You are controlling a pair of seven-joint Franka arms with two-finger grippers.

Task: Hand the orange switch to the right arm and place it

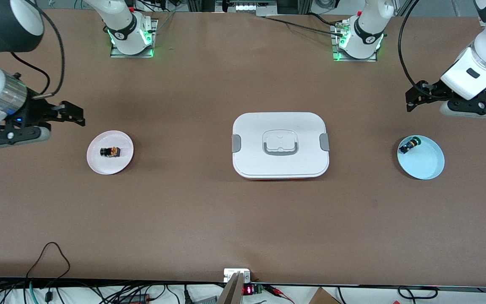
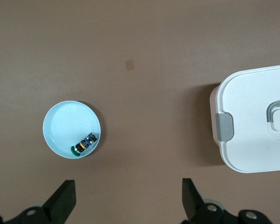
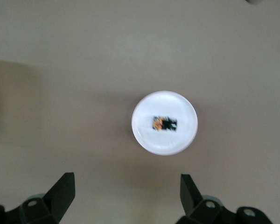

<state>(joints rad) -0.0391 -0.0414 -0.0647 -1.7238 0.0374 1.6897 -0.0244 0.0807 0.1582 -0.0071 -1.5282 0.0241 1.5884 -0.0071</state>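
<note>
Orange-capped switch lying on its side at the middle of a small white plate, toward the right arm's end of the table. Tiny, black-bodied with an orange-tan block; likely light, rigid and hard, prone to rolling on its round barrel and to skidding on the smooth plate. Best taken across the black barrel or the flat faces of the block, fingers coming straight down, never by the cap end.

Right gripper hanging over bare table just beside the white plate, fingers spread wide, holding nothing. Left gripper hanging over the table near a pale blue plate, fingers likewise spread and empty. Neither arm touching anything; task looks already done.

Shown by the front view alone: both arms, both plates and a closed white box with grey clips and handle, between the plates at the table's middle. Shown by the right wrist view: switch from above, though blurred, centred on its plate, with both spread fingers in frame. Shown by the left wrist view: a green-capped switch resting against the blue plate's rim, one end of the box, and this gripper's own spread fingers; no orange switch there
</note>
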